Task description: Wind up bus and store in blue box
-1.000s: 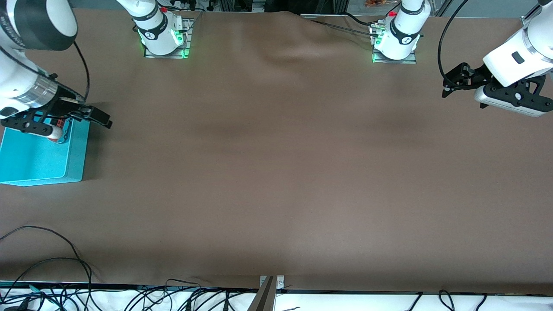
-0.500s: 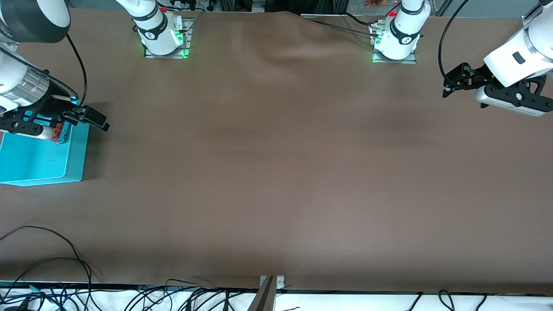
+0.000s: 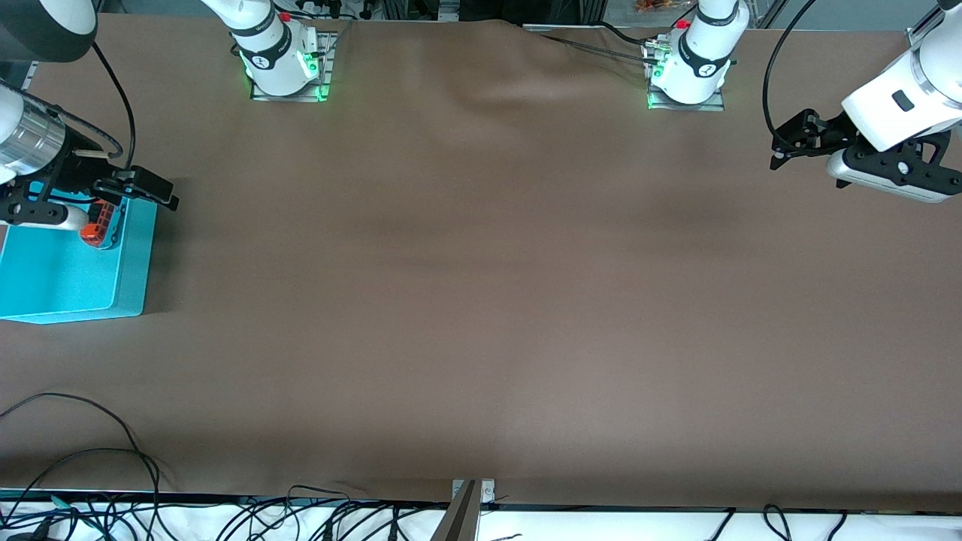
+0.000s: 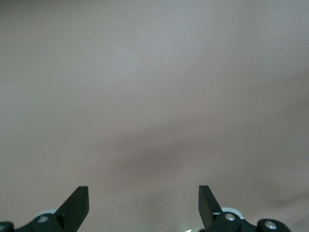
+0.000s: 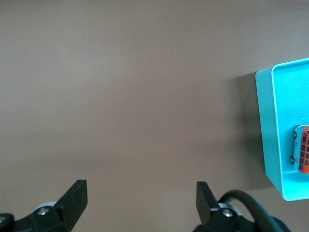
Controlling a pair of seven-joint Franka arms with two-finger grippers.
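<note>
Right end effector (image 3: 113,197): fingers spread wide, holding nothing, above the blue box (image 3: 68,278) corner nearest the bases. Bus (image 3: 100,224): lying inside that corner, against the wall. Left end effector (image 3: 785,146): spread, holding nothing, waiting above the table (image 3: 481,300) at the left arm's end.

We note a matt brown cloth, faintly rippled, covering the bench (image 3: 481,300); the blue box (image 3: 68,293) looks smooth plastic; the bus (image 3: 101,223) carries a glossy orange-red shell.
</note>
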